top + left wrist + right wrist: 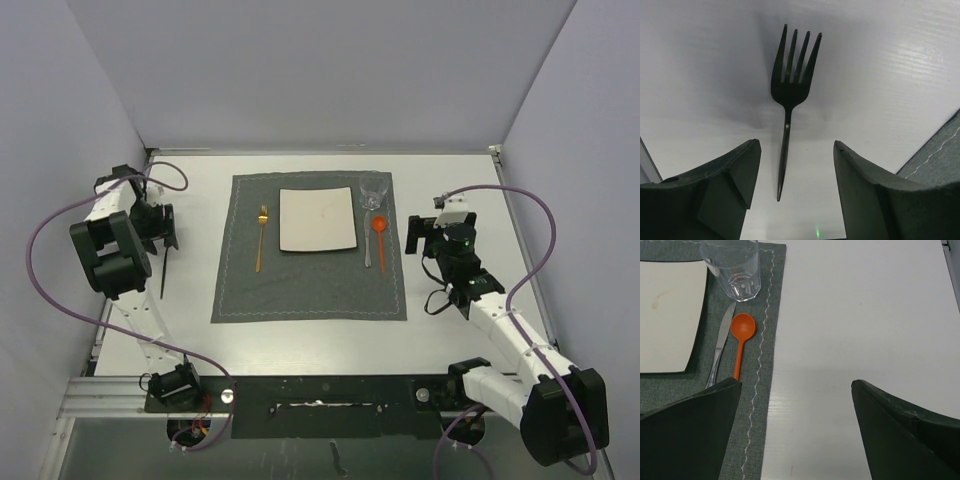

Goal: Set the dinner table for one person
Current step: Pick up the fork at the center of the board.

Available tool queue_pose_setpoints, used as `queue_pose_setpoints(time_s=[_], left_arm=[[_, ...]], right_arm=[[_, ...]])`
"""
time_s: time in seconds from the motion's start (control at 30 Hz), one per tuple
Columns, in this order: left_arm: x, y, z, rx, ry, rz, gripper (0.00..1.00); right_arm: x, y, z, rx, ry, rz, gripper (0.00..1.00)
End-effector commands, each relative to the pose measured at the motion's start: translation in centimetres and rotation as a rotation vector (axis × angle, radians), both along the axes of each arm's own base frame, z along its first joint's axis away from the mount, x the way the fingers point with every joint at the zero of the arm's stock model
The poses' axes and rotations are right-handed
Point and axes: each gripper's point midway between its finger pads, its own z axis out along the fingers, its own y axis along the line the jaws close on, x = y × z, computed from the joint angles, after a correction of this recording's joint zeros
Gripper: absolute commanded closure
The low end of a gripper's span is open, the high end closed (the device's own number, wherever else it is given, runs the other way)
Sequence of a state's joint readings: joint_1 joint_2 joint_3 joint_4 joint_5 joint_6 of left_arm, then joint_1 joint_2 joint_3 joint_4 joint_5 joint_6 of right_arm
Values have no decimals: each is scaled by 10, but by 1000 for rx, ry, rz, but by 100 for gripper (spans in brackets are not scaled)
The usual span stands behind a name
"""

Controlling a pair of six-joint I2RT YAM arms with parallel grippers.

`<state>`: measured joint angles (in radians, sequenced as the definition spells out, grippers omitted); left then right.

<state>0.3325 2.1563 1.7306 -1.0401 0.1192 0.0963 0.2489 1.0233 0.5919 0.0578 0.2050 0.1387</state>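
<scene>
The white dinner table [300,335] carries a dark grey placemat [310,285]. On the mat lie a white square plate [318,220], a gold fork [261,238] to its left, and a silver knife [368,248] and an orange spoon [380,232] to its right. A clear glass [373,192] stands behind them. A black fork [163,275] lies on the bare table left of the mat. My left gripper [796,150] is open above its neck, and the black fork [790,90] points away. My right gripper [796,385] is open and empty above the mat's right edge.
The right wrist view shows the glass [732,267], spoon [741,337], knife [720,350] and plate [667,310] ahead to the left. A placemat corner [940,150] shows right of the left gripper. Grey walls enclose the table on three sides.
</scene>
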Motion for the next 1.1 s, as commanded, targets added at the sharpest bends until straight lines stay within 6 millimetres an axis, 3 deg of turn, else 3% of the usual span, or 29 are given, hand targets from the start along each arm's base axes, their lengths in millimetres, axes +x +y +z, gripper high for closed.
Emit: queue_pose_setpoints(time_s=[0.0, 1.07], left_arm=[[8, 20, 28, 66, -106, 9, 42], [5, 7, -20, 5, -6, -6, 52]], right_arm=[[5, -1, 28, 5, -98, -17, 2], [5, -3, 26, -8, -82, -30, 2]])
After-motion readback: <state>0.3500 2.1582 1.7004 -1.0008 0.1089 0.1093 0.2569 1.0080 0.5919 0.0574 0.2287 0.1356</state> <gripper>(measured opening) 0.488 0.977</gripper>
